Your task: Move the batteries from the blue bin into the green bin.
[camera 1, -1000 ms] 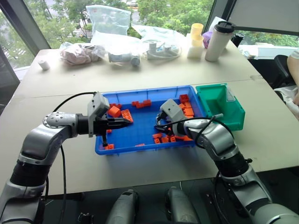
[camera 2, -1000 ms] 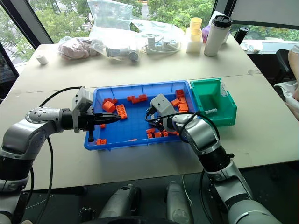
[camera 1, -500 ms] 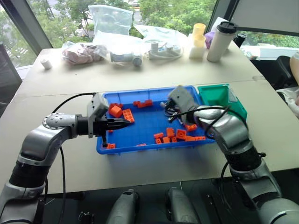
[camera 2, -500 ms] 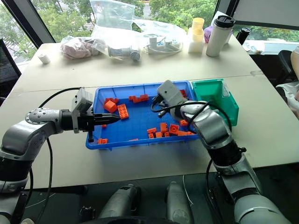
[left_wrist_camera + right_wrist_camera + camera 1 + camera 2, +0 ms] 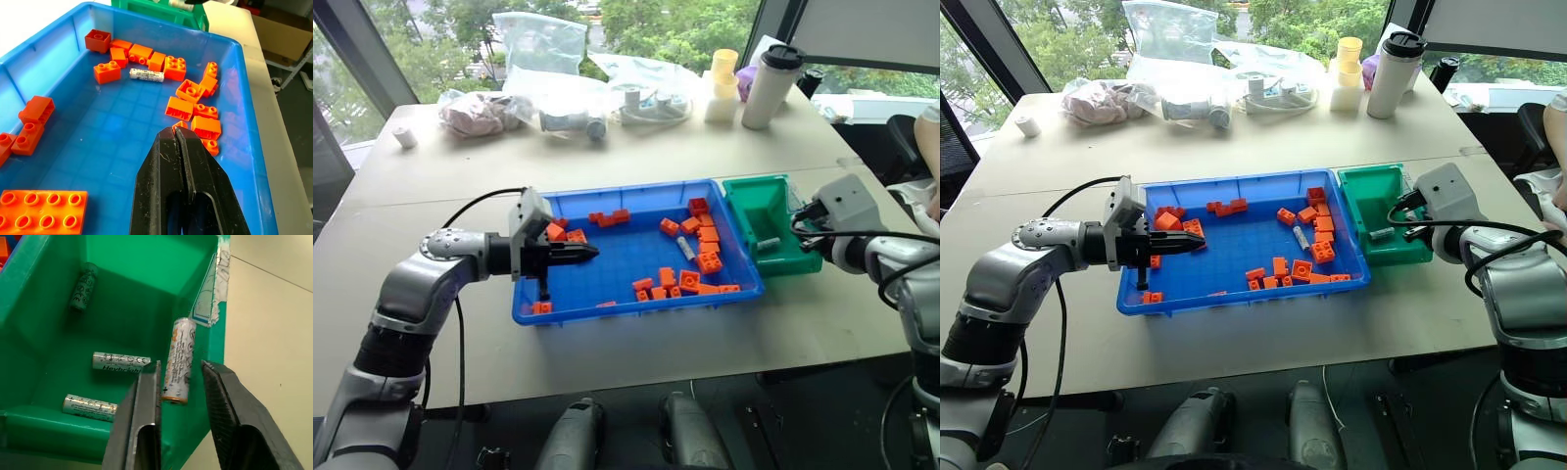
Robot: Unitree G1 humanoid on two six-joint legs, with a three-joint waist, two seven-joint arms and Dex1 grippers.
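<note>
Right wrist view, battery (image 5: 178,360) upright between parted right end effector (image 5: 180,382) fingers, over green bin (image 5: 58,323), released.

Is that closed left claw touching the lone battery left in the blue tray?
Apart. In the left wrist view the left gripper is shut, and bare blue floor and orange bricks separate it from the battery.

1 battery (image 5: 146,75) in blue bin (image 5: 44,58), 4 in green bin (image 5: 146,264).
</note>
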